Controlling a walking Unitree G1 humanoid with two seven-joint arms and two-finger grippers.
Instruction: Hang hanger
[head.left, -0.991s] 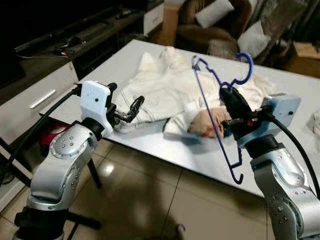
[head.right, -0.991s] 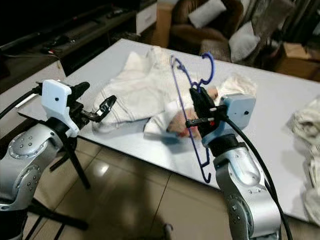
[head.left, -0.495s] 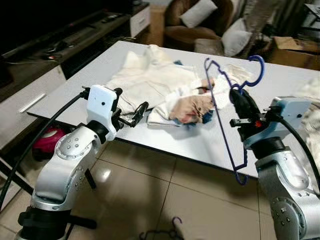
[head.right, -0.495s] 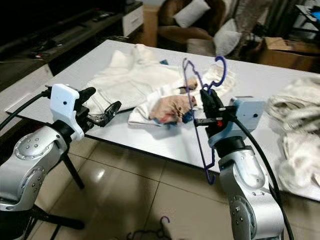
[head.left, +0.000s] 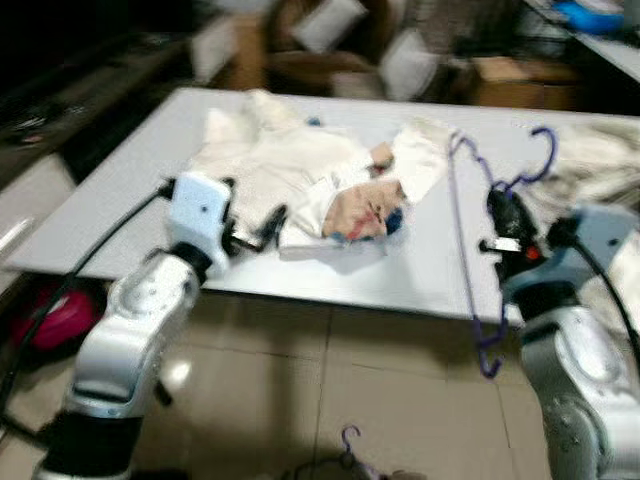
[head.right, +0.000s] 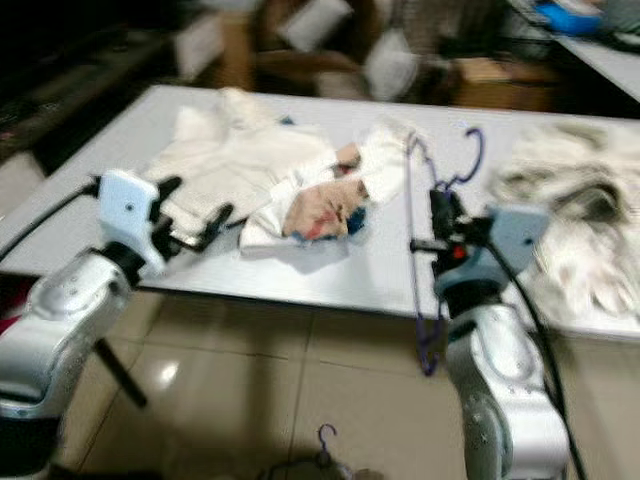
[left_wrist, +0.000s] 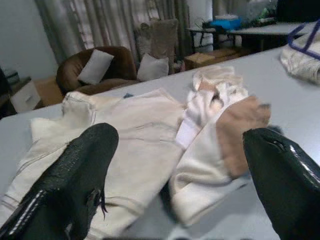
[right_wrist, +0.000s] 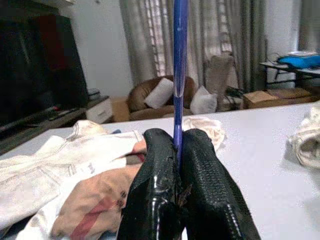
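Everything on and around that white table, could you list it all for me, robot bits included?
Table: one, white, in front of the robot.
Garments: a cream pile with a pinkish patch, lying on the table's middle.
Second pile: cream cloth, on the table towards the robot's right.
Hanger: one, blue, held upright at the table's near edge.
Spare hanger: one, dark hook, on the tiled floor.
Armchair: brown, two white cushions, behind the table.
Left gripper: black fingers open, at the near edge, pointing at the garments.
Right gripper: black fingers shut on the hanger's wire.
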